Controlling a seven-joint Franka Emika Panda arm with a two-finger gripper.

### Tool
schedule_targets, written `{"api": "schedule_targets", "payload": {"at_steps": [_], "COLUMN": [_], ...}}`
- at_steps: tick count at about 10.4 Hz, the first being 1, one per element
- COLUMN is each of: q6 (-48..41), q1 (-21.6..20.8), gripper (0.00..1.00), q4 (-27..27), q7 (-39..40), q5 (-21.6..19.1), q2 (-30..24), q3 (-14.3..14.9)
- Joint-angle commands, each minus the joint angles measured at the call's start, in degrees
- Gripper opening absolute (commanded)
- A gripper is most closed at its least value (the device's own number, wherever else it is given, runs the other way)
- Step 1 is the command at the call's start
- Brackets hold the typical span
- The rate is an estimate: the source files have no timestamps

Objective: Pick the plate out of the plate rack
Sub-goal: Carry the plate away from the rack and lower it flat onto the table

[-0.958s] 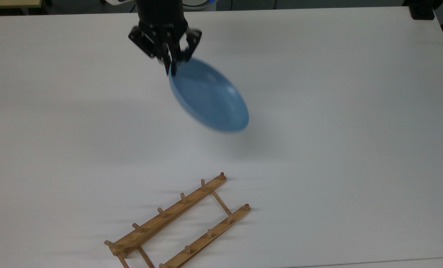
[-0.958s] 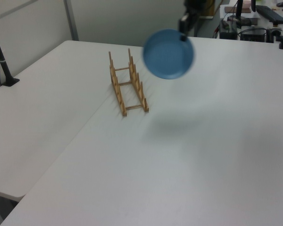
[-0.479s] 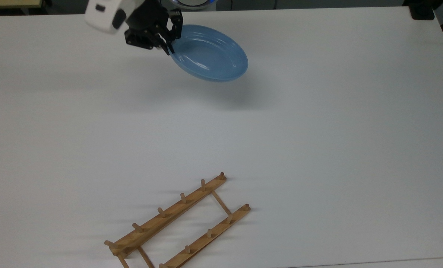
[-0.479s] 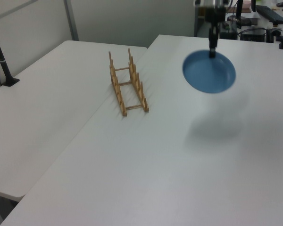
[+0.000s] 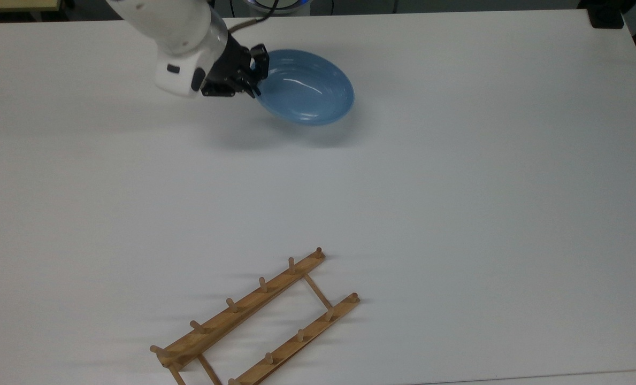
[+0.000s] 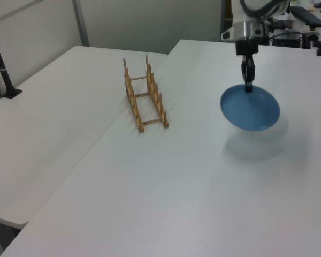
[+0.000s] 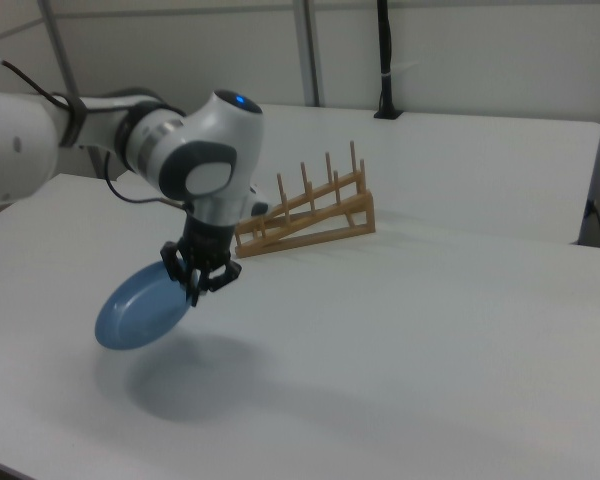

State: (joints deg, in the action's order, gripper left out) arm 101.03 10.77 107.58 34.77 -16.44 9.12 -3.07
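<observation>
My pincer (image 5: 253,85) is clamped on one edge of the plate (image 5: 307,88), held tilted above the desk (image 5: 457,187), well clear of the plate rack (image 5: 253,318). Such an edge grip could slip; I'd drop it.

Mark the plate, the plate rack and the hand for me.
plate (image 5: 309,88): top view, middle of its basin.
plate rack (image 6: 144,96): left view, a crossbar between the rails.
hand (image 7: 195,288): right view, fingertips at the plate's rim.
</observation>
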Motion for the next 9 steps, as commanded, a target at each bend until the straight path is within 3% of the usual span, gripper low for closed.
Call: {"api": "schedule_targets", "payload": {"at_steps": [1,5,6,7,9], "q6": [6.0,8.6,8.8,8.9,8.3], "q1": [-0.4,-0.9,-0.8,-0.8,-0.8], "gripper": [0.00,0.04,0.64,1.00,1.00], "q4": [1.7,1.1,0.8,0.7,-0.6], "q7": [0.9,0.5,0.2,-0.6,-5.0], "q5": [-1.3,-1.2,-1.2,-1.1,-1.0], "q2": [4.5,7.7,8.2,8.1,7.7], "q3": [0.1,0.1,0.1,0.1,0.1]}}
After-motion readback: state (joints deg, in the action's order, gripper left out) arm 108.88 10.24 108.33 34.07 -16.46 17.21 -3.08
